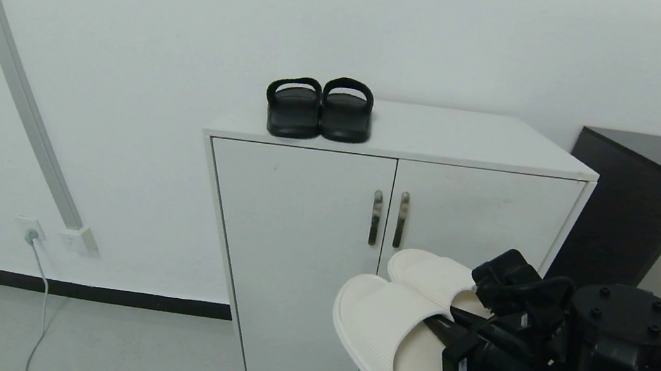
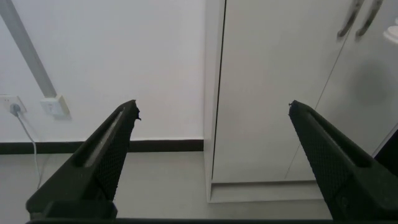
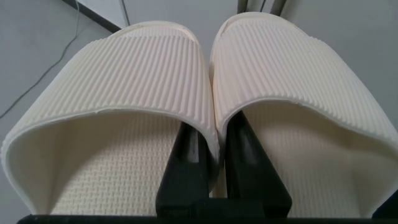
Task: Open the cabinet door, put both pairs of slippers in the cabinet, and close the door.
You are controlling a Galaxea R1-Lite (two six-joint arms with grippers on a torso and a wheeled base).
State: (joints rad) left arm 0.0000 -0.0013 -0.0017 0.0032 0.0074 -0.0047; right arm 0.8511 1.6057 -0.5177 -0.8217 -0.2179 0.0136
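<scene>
A white two-door cabinet (image 1: pixel 295 257) stands against the wall with both doors shut; its two metal handles (image 1: pixel 375 217) meet at the middle. A pair of black slippers (image 1: pixel 319 108) sits on its top, near the left end. My right gripper (image 3: pixel 211 168) is shut on a pair of white slippers (image 1: pixel 389 321), pinching their two inner edges together, and holds them in front of the lower right door. The white slippers (image 3: pixel 155 87) point toward the cabinet. My left gripper (image 2: pixel 211 121) is open with nothing in it, low, facing the cabinet's (image 2: pixel 280 93) left edge.
A dark cabinet (image 1: pixel 634 206) stands just right of the white one. On the wall to the left are a slanted grey conduit (image 1: pixel 18 87), an outlet with a plugged cable (image 1: pixel 31 234) and a black skirting strip. Bare grey floor lies left of the cabinet.
</scene>
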